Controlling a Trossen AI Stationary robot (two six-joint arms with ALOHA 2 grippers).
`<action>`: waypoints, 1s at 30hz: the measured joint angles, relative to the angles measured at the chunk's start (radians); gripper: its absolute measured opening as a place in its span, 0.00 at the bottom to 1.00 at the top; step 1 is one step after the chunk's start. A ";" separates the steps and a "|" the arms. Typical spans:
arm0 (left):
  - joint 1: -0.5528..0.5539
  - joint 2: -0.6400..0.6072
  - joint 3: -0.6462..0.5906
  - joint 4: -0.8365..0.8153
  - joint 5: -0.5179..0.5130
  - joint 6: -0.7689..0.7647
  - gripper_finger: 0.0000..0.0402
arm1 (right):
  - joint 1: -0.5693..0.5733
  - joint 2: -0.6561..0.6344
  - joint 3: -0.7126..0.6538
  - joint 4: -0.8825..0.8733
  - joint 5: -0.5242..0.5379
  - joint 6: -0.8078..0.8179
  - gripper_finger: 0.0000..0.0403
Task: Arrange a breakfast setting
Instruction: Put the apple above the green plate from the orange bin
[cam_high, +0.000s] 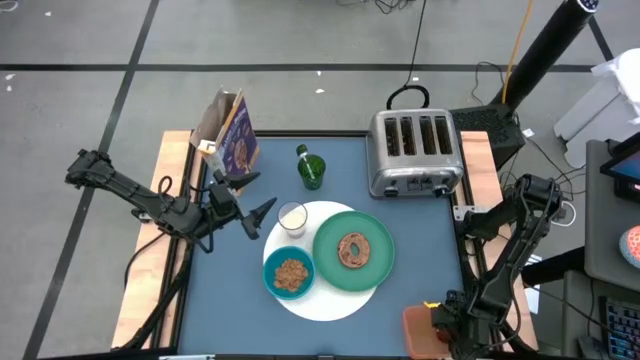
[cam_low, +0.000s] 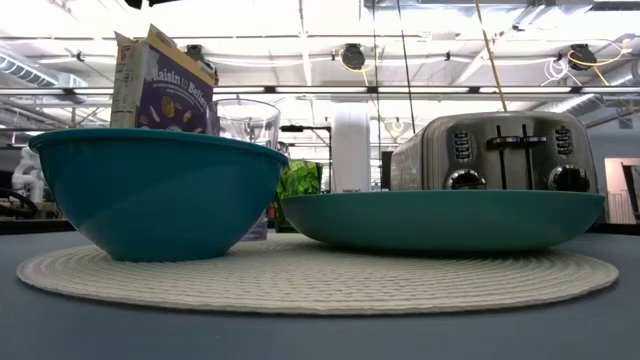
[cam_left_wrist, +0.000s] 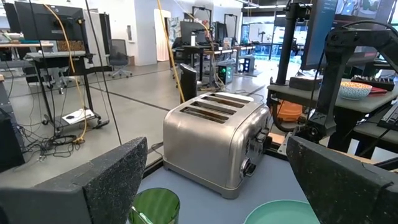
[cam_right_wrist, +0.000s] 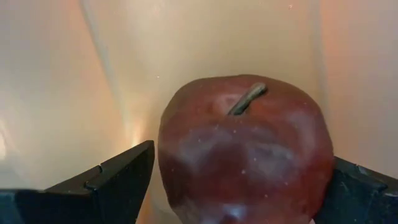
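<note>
The white round mat (cam_high: 330, 300) carries the green plate (cam_high: 328, 262) with the bagel (cam_high: 352, 250), the teal bowl (cam_high: 290, 275) of cereal and the clear glass (cam_high: 292, 217). The green cup (cam_high: 310, 170) and the purple cereal box (cam_high: 235, 135) stand behind them. My left gripper (cam_high: 255, 215) is open and empty, just left of the glass. My right gripper (cam_right_wrist: 242, 180) is down at the orange-pink tray (cam_high: 418, 322), open around the dark-red fruit (cam_right_wrist: 245, 149). A spoon is in the green cup. My right gripper has the dark-red fruit between its two fingers (cam_right_wrist: 118, 180), one on each side of its body (cam_right_wrist: 171, 168). The stem (cam_right_wrist: 247, 99) points away from the fingers. The fruit's underside is out of the frame, so I cannot tell whether it rests on the tray (cam_right_wrist: 74, 81).
The silver toaster (cam_high: 415, 150) stands at the far right of the blue table top and also shows in the left wrist view (cam_left_wrist: 217, 140). In the low view the bowl (cam_low: 160, 195) and plate (cam_low: 440, 220) fill the front. Bare table lies near the left front.
</note>
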 joint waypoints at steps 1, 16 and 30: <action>0.000 0.000 0.000 0.000 0.000 0.000 0.97 | 0.000 0.000 0.000 0.000 0.000 0.000 0.88; 0.000 0.000 0.000 0.000 0.000 0.000 0.97 | 0.000 0.001 0.000 0.004 -0.003 -0.042 0.87; 0.000 0.000 0.000 0.000 0.000 0.000 0.97 | 0.001 0.006 -0.002 0.019 0.000 -0.061 0.58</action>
